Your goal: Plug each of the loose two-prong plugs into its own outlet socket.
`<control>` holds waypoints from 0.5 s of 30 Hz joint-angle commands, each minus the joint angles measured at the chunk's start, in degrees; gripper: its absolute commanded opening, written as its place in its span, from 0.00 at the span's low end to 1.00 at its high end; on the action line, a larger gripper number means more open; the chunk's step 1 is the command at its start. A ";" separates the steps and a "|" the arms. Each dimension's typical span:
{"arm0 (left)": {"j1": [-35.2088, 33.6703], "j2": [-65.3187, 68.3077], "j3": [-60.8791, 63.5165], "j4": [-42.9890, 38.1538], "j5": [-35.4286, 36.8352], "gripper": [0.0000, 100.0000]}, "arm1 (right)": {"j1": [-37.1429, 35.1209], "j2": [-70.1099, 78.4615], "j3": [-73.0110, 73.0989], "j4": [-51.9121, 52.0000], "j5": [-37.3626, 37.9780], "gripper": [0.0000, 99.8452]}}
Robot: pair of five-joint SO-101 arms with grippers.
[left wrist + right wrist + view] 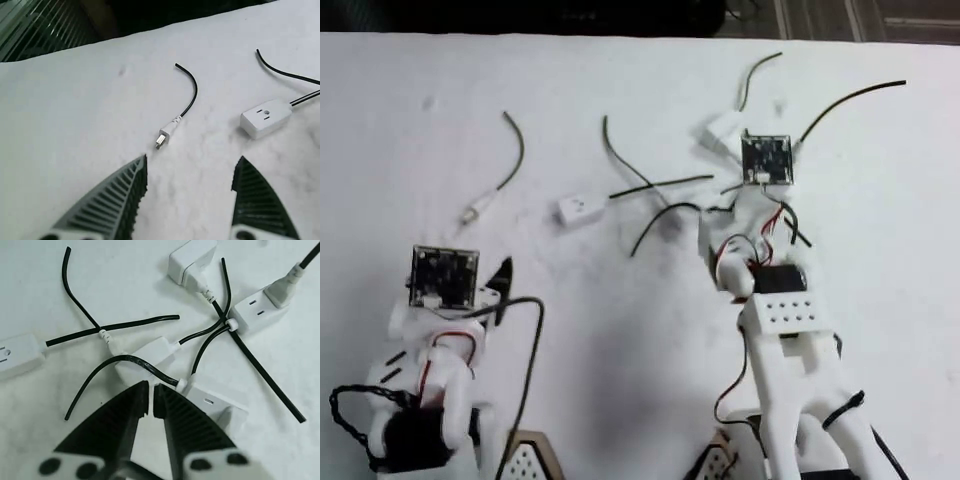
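Note:
A loose white two-prong plug with a short black wire lies on the white table, just ahead of my open left gripper, nothing between its fingers. A white outlet socket lies a little further off to one side. In the high view this plug and socket sit ahead of the left arm. My right gripper is shut with nothing in it, its tips just short of a black wire and a white socket block. Another socket lies right beside one finger.
Several more sockets and black wires are tangled around the right arm: a socket with a plug in it, a white block, and a socket at the edge. The table's far edge is at the back.

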 commanded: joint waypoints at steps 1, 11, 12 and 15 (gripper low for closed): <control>0.92 0.92 -4.31 0.70 -2.81 0.28 | -0.04 -1.27 -0.26 -1.19 -0.44 0.02; 1.71 32.84 -20.04 -4.48 -11.08 0.28 | -0.04 -1.27 -0.26 -1.19 -0.44 0.02; 2.68 37.14 -21.89 -5.63 -13.27 0.28 | 0.04 -1.27 -0.26 -1.19 -0.44 0.02; 6.29 49.27 -27.25 -8.09 -18.90 0.28 | 0.13 -1.27 -0.18 -1.27 -0.44 0.02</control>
